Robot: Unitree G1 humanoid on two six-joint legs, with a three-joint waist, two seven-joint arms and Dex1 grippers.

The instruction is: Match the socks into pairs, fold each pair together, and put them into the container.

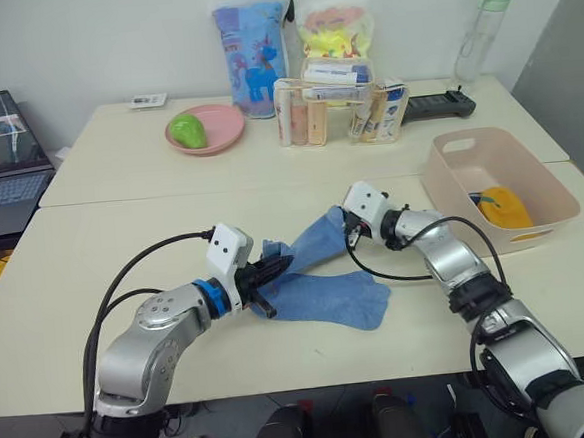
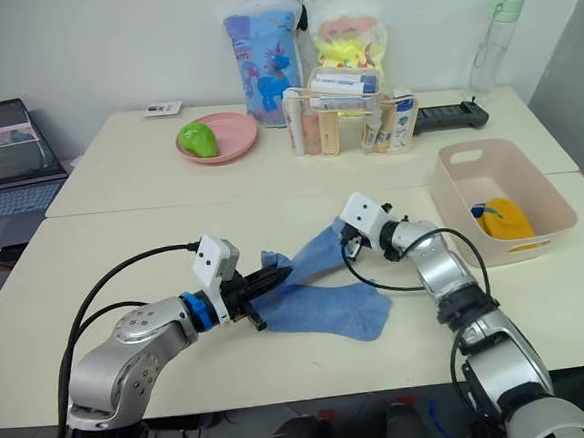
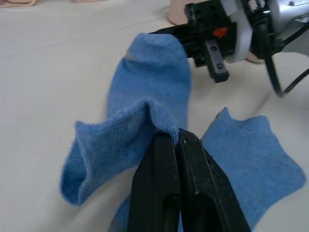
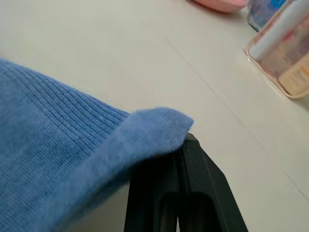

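Two light blue socks lie at the middle of the table. One sock (image 1: 336, 301) is spread flat. The other sock (image 1: 314, 243) is held above it between both grippers. My left gripper (image 1: 280, 266) is shut on its toe end (image 3: 145, 116), and my right gripper (image 1: 349, 227) is shut on its cuff end (image 4: 154, 123). The pale pink container (image 1: 534, 237) stands at the right, just beyond my right arm. Inside it sits a folded mustard yellow pair (image 1: 505, 207) with a dark bit beside it.
At the back stand a round pink plate (image 1: 228, 131) with a green fruit, a clear organiser of bottles (image 1: 340, 110), two printed bags, a water bottle (image 1: 479, 30) and a black device (image 1: 439, 103). A laptop (image 1: 2, 164) sits far left.
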